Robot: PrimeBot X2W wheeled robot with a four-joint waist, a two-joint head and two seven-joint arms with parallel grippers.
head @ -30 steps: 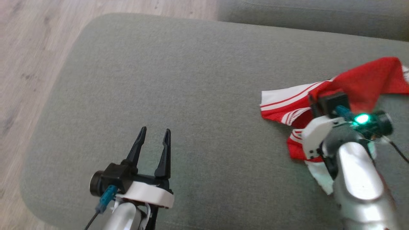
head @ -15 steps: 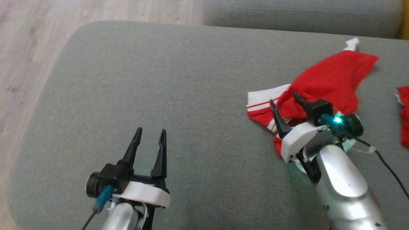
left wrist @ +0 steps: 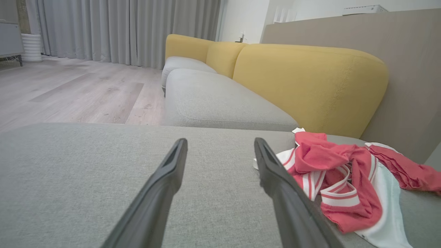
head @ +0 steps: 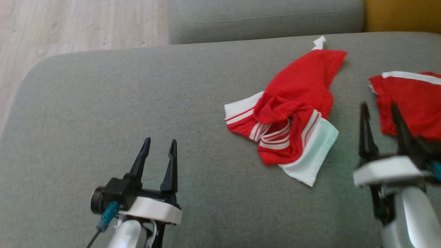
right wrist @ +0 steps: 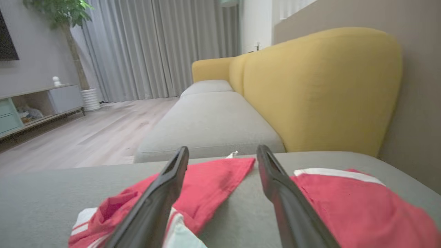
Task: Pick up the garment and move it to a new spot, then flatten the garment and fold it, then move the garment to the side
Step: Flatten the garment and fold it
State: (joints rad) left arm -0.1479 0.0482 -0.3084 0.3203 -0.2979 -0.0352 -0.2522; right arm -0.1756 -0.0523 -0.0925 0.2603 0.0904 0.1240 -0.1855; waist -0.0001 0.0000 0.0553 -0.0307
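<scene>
Wood-plank floor (head: 69, 24): pale boards run along the far left of my head view, beyond the seat's rounded corner.
Grey fabric sofa cushion (head: 103, 103): broad and flat, it carries everything I am working over.
Left gripper (head: 160, 140): I have it low at the near left, its two dark fingers spread wide with nothing between them, over bare cushion and well apart from the clothing.
Red garment with white stripes and a white band (head: 293, 103): lies crumpled right of centre on the cushion, bunched at the middle. One red corner stretches toward the backrest and the white band lies nearest me; neither gripper touches it.
Right gripper (head: 378, 106): at the near right, fingers parted wide and empty. Through its wrist camera I see the striped garment's red corner and some grey between them, the rest of that garment to one side and another red piece to the other.
Second red cloth with a white edge (head: 413, 103): lies at the far right of the cushion, just behind the right gripper's fingers; whether they touch it I cannot tell.
Yellow upholstered backrest (head: 403, 15): rises behind the cushion at the upper right.
</scene>
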